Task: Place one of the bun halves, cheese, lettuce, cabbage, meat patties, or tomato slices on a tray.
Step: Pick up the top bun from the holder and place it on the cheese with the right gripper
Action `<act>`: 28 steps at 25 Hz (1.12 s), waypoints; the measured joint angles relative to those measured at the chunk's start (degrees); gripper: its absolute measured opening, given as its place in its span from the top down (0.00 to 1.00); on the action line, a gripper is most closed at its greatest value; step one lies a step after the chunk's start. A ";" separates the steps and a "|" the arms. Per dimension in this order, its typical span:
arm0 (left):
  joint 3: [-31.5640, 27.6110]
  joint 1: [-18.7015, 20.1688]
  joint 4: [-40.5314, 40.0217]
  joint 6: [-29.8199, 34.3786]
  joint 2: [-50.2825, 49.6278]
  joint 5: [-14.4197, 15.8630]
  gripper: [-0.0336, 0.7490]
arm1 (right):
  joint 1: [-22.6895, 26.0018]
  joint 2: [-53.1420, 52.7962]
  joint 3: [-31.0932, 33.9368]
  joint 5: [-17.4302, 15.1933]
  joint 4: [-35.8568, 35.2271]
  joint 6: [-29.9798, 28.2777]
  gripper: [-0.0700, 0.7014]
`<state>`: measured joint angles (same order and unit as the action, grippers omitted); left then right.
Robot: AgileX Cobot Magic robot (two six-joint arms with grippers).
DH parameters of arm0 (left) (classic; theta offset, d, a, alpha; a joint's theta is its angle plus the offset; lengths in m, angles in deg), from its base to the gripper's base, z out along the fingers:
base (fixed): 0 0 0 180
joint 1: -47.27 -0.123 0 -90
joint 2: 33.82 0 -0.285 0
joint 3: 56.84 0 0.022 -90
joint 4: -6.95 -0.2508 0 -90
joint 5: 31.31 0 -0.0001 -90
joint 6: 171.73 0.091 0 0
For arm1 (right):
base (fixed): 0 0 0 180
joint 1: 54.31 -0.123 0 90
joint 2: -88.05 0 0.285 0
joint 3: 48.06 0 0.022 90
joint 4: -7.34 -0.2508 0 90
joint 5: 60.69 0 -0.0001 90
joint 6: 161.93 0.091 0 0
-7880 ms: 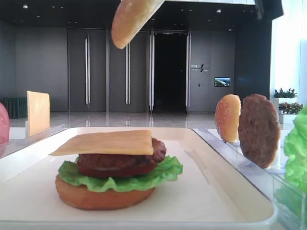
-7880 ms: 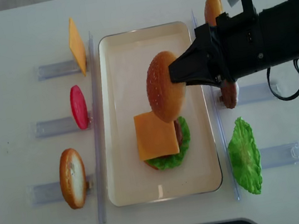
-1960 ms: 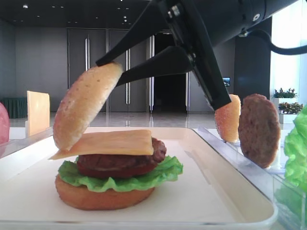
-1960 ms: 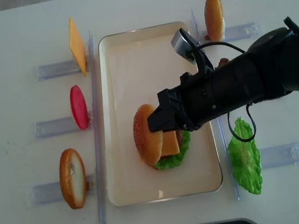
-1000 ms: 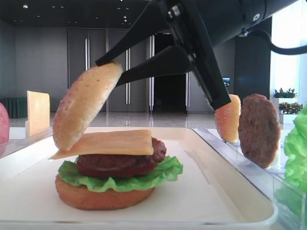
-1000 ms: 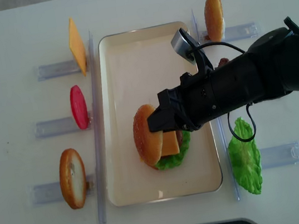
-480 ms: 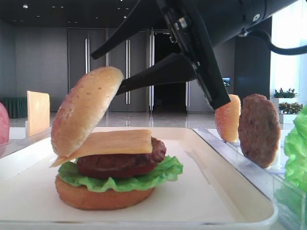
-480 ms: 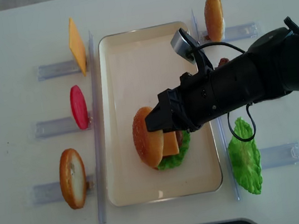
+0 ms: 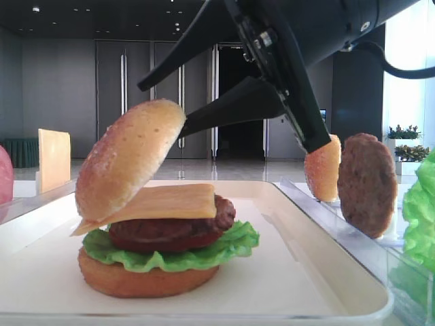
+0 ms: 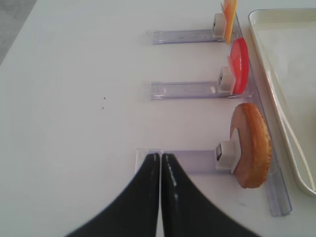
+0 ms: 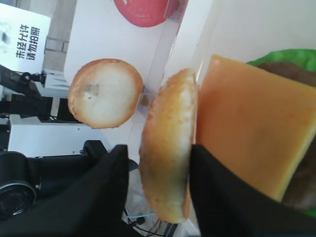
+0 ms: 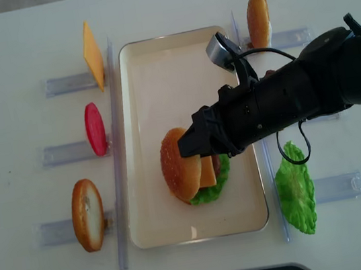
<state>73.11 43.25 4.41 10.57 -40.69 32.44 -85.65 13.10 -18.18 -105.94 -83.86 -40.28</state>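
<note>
The domed top bun [image 9: 129,159] leans tilted against the left edge of the cheese [image 9: 170,202] that tops the burger stack on the white tray [image 12: 157,70]. Below the cheese lie a dark patty [image 9: 170,231], lettuce [image 9: 231,244] and the bottom bun [image 9: 146,280]. My right gripper [image 12: 189,146] stands open around the top bun [image 11: 168,148], with a gap between one finger and the crust. Off to the left, my left gripper [image 10: 160,157] is shut and empty over the table, beside a rack holding another bun half [image 10: 252,145].
Clear racks flank the tray. On the left they hold a cheese slice [image 12: 92,55], a tomato slice [image 12: 94,129] and a bun half [image 12: 87,215]. On the right stand a bun half [image 12: 258,18], a meat patty [image 9: 367,183] and lettuce [image 12: 295,189].
The right jaws have spread apart and let go of the top bun. The bun has sunk slightly and tipped flatter onto the cheese. The left arm has not moved.
</note>
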 joint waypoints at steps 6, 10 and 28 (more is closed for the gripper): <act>0.00 0.00 0.00 0.00 0.00 0.00 0.97 | 0.00 0.00 -1.23 2.46 6.42 3.93 0.52; 0.00 0.00 0.00 0.00 0.00 0.00 0.97 | 0.00 0.00 -1.63 2.96 7.72 4.54 0.46; 0.00 0.00 0.00 0.00 0.00 0.00 0.97 | 0.00 -2.82 -2.30 7.89 17.32 10.58 0.13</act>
<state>73.11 43.25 4.41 10.57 -40.69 32.44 -85.65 10.28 -20.48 -98.05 -66.53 -29.70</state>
